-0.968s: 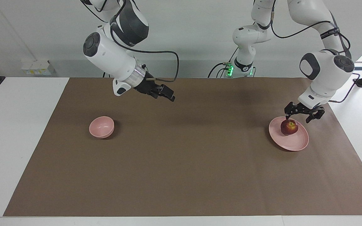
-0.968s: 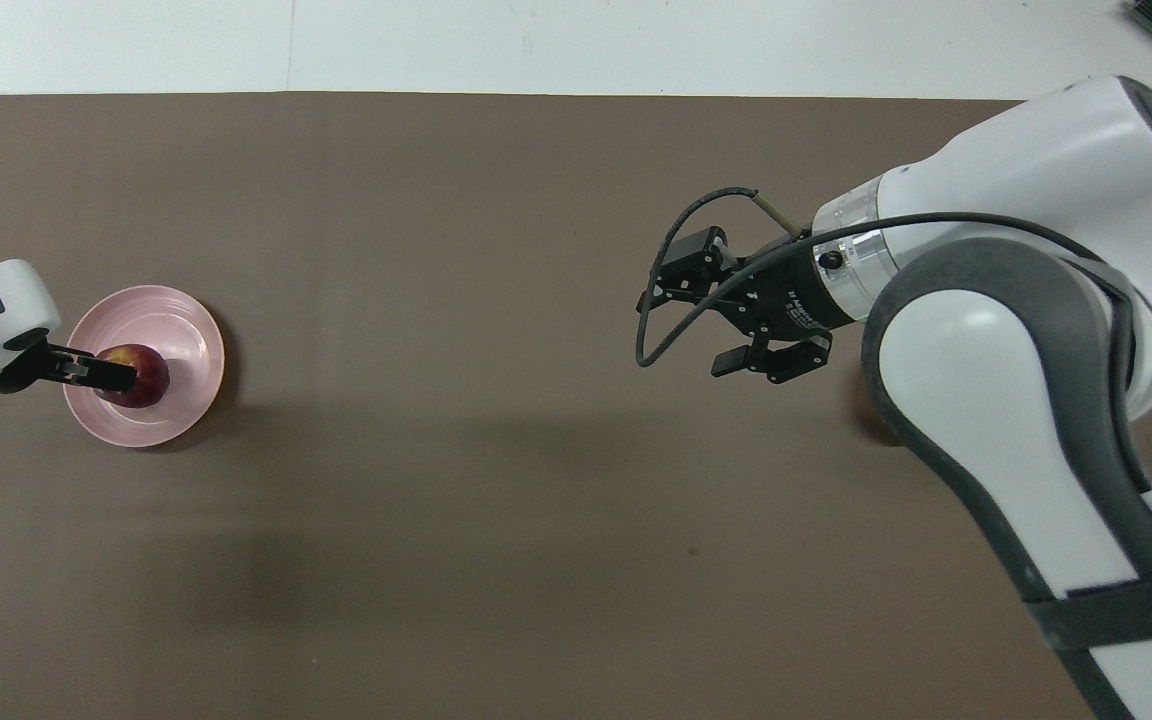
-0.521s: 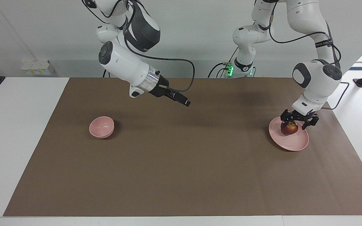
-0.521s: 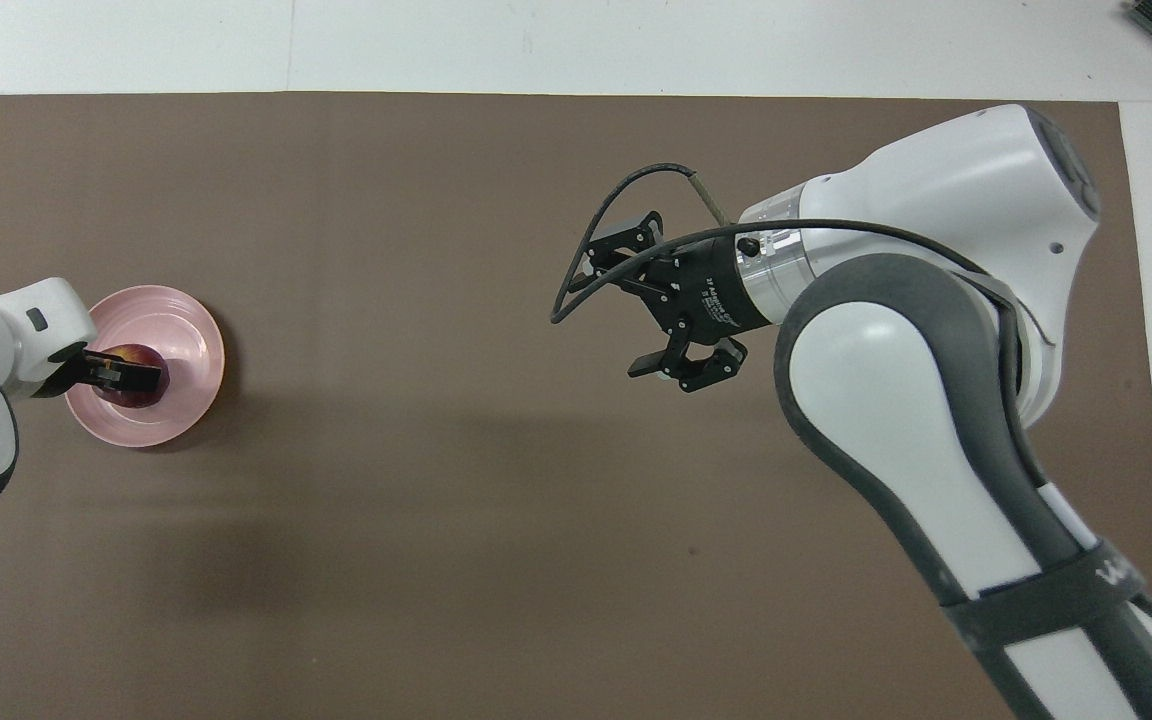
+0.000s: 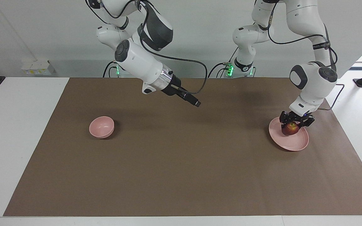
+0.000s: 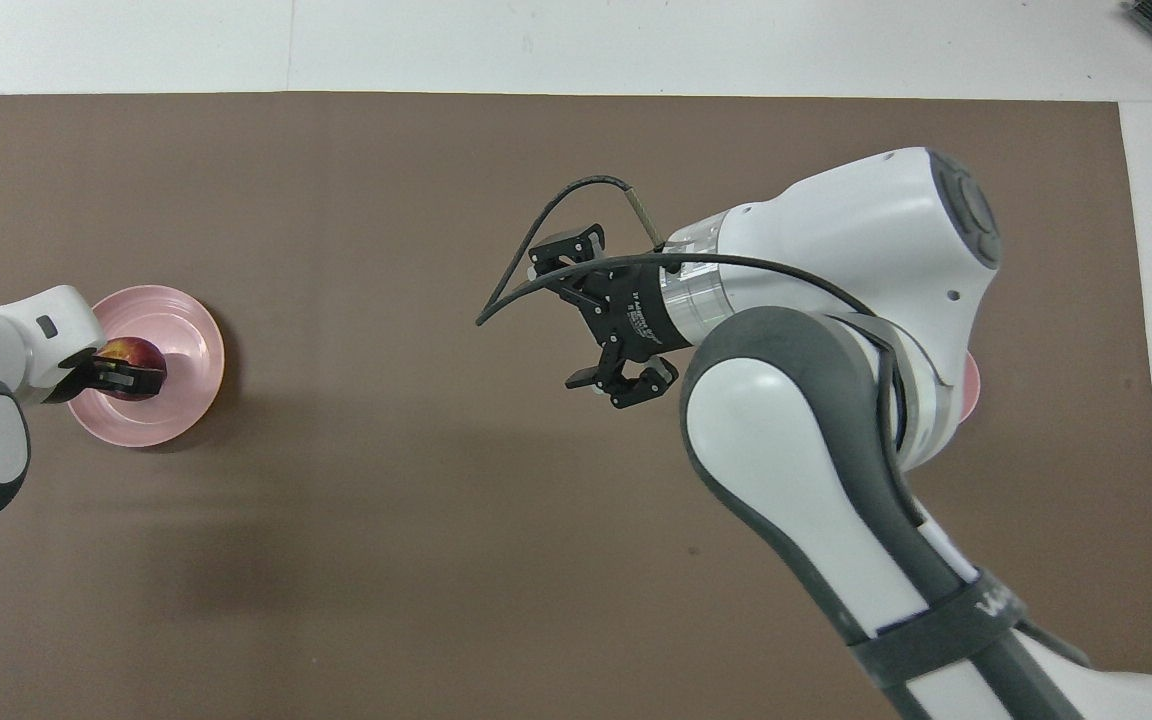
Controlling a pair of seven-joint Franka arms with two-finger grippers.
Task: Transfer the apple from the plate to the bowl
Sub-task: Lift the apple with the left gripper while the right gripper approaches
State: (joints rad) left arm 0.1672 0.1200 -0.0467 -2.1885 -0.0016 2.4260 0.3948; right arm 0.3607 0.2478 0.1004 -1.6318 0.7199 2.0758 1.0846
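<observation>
The dark red apple (image 5: pixel 291 129) sits on the wide pink plate (image 5: pixel 294 143) toward the left arm's end of the table. My left gripper (image 5: pixel 295 123) is down over the apple, open, with one finger on each side of it. In the overhead view the left gripper (image 6: pixel 126 378) covers part of the apple (image 6: pixel 133 350) on the plate (image 6: pixel 188 335). The small pink bowl (image 5: pixel 101 126) stands empty toward the right arm's end. My right gripper (image 5: pixel 196 103) hangs open and empty in the air over the mat's middle (image 6: pixel 581 315).
A brown mat (image 5: pixel 181 175) covers the table, with white tabletop (image 5: pixel 14 131) at both ends. In the overhead view the right arm hides most of the bowl (image 6: pixel 973 385). A small white box (image 5: pixel 38 67) sits at the table's edge near the wall.
My left gripper has come down from just above the apple to around it. My right arm has swung from above the bowl's end toward the middle of the mat.
</observation>
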